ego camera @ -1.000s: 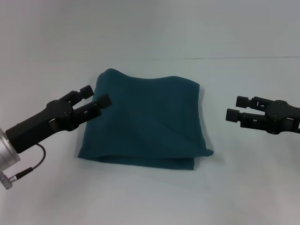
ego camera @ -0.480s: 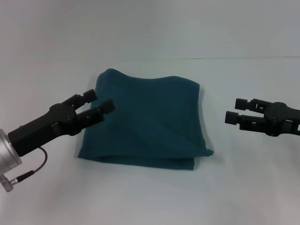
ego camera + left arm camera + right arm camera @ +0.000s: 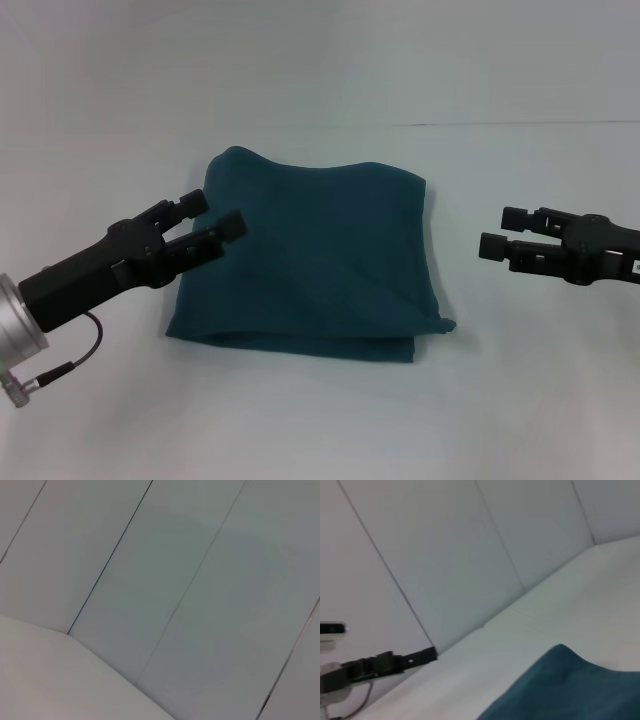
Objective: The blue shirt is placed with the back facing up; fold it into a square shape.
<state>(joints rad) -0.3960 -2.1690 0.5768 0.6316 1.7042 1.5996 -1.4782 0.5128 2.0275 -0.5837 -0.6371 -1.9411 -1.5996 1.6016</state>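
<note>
Compared with a second ago, the left hand is sitting a little lower and farther in over the blue shirt, its front finger still lying over the fabric near the shirt's left edge; against half a second ago it is barely differing. The right hand is showing almost no change, hanging at the same height to the right of the shirt.

The left arm is reaching in from the lower left, angled up and to the right, with its two fingers standing apart and nothing between them (whether the lower one is touching the cloth cannot be told). The right arm is coming in from the right edge, roughly level, its hand pointing left toward the shirt and staying well apart from it, fingers parted with a gap between them and holding nothing.

The shirt is lying in the middle of the white table, folded into a rough square with its plain side up, a small corner poking out at the lower right. In the right wrist view the shirt is filling the lower corner, with the left hand showing farther off.
</note>
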